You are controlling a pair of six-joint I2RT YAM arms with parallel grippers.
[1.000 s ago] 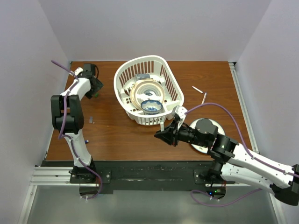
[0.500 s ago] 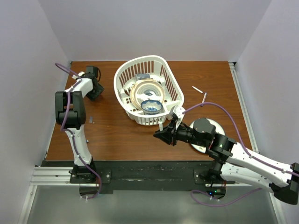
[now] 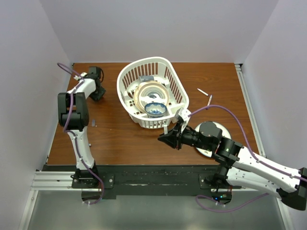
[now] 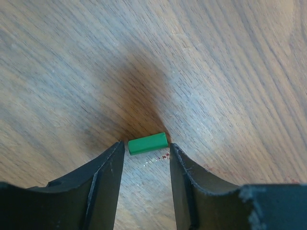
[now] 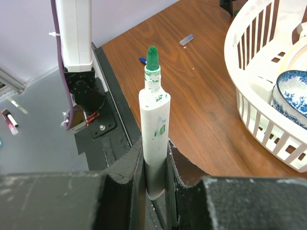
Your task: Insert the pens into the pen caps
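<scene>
Green cap [image 4: 148,143] lay between my left claw's [image 4: 146,147] open jaws, left of the basket [image 3: 178,86]. Right claw [image 5: 154,146] gripped a pen [image 5: 154,110].

The left arm [image 3: 76,139] rises from its near base, folds at the elbow and reaches to the far left. Its pincer [image 3: 98,92] points down with the fingers parted (a narrow gap, seen from the wrist). The right arm [image 3: 249,160] lies low, stretching leftward from the near right, its pincer [image 3: 165,139] clamped on a pen [image 5: 154,120].
</scene>
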